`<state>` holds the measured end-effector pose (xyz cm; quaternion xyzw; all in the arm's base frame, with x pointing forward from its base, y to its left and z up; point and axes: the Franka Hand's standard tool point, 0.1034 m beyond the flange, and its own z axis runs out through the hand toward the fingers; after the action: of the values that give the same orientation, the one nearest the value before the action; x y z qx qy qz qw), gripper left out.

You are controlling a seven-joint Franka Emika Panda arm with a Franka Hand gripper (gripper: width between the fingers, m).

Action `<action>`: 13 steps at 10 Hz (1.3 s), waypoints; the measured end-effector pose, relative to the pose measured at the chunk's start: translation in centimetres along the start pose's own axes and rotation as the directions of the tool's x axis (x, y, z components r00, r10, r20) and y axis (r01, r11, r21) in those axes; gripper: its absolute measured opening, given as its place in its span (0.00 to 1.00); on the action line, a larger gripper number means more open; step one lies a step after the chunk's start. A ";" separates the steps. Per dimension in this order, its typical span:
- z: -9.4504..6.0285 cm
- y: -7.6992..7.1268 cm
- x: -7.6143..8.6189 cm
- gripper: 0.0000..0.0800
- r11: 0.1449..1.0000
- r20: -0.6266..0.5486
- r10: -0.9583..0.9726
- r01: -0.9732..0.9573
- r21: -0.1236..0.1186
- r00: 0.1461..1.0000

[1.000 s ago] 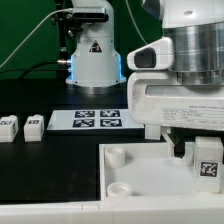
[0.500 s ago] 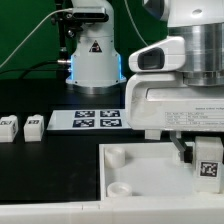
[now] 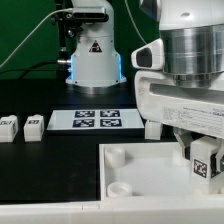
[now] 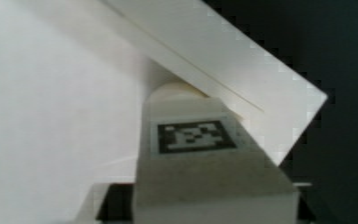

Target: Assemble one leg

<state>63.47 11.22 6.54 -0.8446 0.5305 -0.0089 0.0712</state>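
Working across the exterior view from nine o'clock, I see two spare legs (image 3: 9, 126) (image 3: 33, 126) lying side by side on the black table (image 3: 40, 165), small blocks of white plastic, each with a square tag on its face. Just past them, toward the centre, the marker board (image 3: 97, 120) lies flat with its two rows of tags. Behind it, at twelve o'clock, stands a white robot base (image 3: 92, 55) with a blue glow at its foot.

From six o'clock to four the large white tray-like piece (image 3: 130, 170) fills the foreground, matte, smooth, with a raised rim and a round socket at its near corner.

At four o'clock is the leg (image 3: 205, 160) I am working with, upright, in the tray's near right corner. The gripper (image 3: 200, 152) has its fingers closed on it from both sides; the wrist view shows the leg (image 4: 197, 150) running straight out between the dark pads (image 4: 114, 200), tag facing the camera, its tip up against the tray's angled corner.

I judge the leg light, rigid and rather slick, so a firm squeeze across its flat sides, away from the tip, suits it. Hard plastic gives little, so a misaligned push could jam or twist it in the grip.
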 end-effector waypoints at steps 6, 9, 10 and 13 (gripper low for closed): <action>0.1 -0.1 -0.6 0.38 0.806 0.071 0.589 -0.591 0.005 0.805; 0.5 0.3 -1.3 0.64 0.942 0.051 0.336 -0.336 -0.003 0.940; 0.6 0.4 -1.0 0.78 0.989 0.037 0.145 -0.145 0.004 0.989; 0.8 0.3 -0.7 0.81 0.988 0.020 -0.152 0.152 0.023 0.988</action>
<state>62.97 11.77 5.77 -0.8819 0.4636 -0.0106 0.0851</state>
